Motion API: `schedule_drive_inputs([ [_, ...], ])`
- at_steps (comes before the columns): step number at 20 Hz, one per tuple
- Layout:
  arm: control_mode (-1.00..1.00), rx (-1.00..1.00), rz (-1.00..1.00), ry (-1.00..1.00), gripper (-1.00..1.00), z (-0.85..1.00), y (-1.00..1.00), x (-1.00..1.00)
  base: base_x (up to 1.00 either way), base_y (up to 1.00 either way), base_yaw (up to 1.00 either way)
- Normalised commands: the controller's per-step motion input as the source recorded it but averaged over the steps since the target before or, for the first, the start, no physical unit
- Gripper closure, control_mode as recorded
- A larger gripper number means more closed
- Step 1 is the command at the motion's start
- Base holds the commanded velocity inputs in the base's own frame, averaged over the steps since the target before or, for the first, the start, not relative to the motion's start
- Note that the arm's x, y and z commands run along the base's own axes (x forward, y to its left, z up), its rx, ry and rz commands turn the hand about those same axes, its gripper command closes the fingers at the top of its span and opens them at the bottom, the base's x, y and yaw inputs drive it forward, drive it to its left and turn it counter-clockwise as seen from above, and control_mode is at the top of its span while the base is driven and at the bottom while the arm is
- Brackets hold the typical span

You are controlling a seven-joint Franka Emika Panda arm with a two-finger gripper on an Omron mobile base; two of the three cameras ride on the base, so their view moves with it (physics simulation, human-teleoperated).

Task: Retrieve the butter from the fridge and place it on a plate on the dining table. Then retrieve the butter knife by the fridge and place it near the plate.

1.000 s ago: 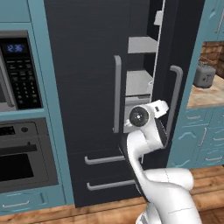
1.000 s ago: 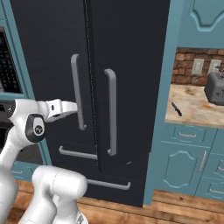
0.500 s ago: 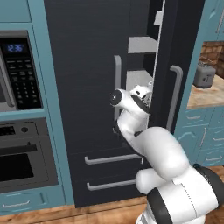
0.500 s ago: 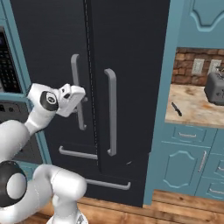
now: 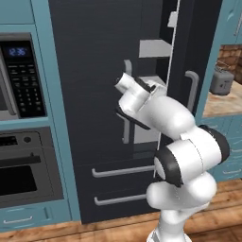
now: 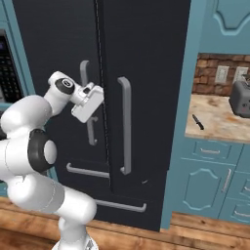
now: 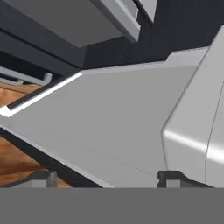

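- Standing before the tall charcoal-black two-door fridge [image 6: 146, 73], right door ajar; pale grey shelves [image 5: 153, 48] visible through the gap.
- Two-finger gripper [image 7: 107, 177]: dark tips set wide apart, nothing between them, close to the grey inner face of the right door.
- Small dark-handled butter knife [image 6: 197, 122] lies on the beige stone counter [image 6: 219, 124] right of fridge, near a grey toaster [image 6: 240, 99].
- Microwave display reads roughly "12:36" [image 5: 18, 51]; digits blurred.

A marbled beige counter [image 6: 215, 122] right of the fridge [image 6: 146, 58] carries a small dark butter knife [image 6: 197, 122] near its front-left corner and a grey toaster [image 6: 240, 99] toward its back edge.
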Motion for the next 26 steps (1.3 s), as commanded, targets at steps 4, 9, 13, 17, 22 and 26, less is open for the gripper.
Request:
schedule_drive_inputs([
  [4,-1.00,0.09,-0.27,0.09,-1.00,0.00,-1.00,-0.78,0.00,0.00,0.00],
  [9,-1.00,0.12,-0.25,0.14,-1.00,0.00,-1.00,-0.58,0.00,0.00,0.00],
  [13,-1.00,0.18,-0.18,0.09,-1.00,0.00,-1.00,-0.39,0.00,0.00,0.00],
  [17,-1.00,0.28,-0.08,0.00,-1.00,0.00,-1.00,-0.03,0.00,0.00,0.00],
  [22,-1.00,0.31,-0.02,0.00,-1.00,-0.01,-1.00,0.00,0.00,0.00,0.00],
  [26,-1.00,0.13,0.02,-0.16,-1.00,0.00,-0.01,-0.32,0.00,0.00,0.00],
])
